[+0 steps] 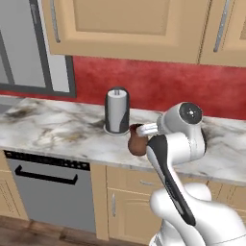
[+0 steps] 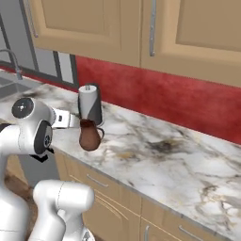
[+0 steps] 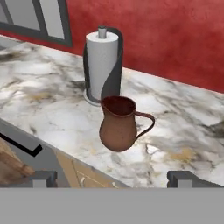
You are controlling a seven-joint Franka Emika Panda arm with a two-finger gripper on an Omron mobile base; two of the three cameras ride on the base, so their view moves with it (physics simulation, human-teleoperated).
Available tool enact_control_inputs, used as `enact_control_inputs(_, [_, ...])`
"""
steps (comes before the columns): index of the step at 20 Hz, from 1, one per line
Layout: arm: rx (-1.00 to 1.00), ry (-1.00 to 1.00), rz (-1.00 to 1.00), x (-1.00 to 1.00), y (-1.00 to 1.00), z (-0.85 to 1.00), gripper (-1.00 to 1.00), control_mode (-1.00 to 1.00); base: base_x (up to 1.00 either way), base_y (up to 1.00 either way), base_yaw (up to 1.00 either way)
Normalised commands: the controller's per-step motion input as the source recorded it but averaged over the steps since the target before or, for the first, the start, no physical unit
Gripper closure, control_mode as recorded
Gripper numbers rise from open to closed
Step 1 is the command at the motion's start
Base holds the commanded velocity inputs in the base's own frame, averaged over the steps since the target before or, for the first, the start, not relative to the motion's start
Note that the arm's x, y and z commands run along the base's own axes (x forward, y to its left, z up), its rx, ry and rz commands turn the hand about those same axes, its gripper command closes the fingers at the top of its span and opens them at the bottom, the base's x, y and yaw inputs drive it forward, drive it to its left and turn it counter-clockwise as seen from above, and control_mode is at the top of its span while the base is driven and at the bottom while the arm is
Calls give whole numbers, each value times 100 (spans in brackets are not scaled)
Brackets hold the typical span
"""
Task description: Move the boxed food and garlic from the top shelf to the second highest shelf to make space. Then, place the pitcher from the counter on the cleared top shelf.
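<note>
Two finger tips: small dark blocks at the bottom of the hand view, set wide apart, nothing between them.
Gripper (image 3: 112, 178): jaws spread as wide as they go, empty, held short of the pitcher and higher than the counter's front edge.
Arm (image 1: 178, 139): white with dark joints, reaching toward the pitcher from the cabinet side.
Counter (image 3: 39, 100): white-grey marbled stone over light wooden cabinets, with the pitcher standing near its front edge.
Pitcher (image 3: 118, 124): reddish-brown jug, upright, flared rim up, handle turned to the right in the hand view; it stood apart from both finger tips.
Paper towel holder (image 3: 103, 64): white roll on a dark stand, upright, just behind the pitcher and slightly to its left in the hand view; the two looked close but not touching.
Backsplash (image 2: 169, 101): red wall strip behind the pitcher, beyond the towel holder.
Upper cabinets (image 1: 129, 24): light wood doors above the backsplash, well above the pitcher.
</note>
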Motion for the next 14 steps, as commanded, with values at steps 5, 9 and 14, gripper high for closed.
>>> enact_control_inputs(5, [0, 0, 0, 30, -1, -1, -100, -100, 24, 2, -1])
enact_control_inputs(9, [0, 0, 8, 51, -33, -10, -100, -100, 0, 0, 0])
enact_control_inputs(14, [0, 0, 26, 56, -35, -21, -100, -100, 0, 0, 0])
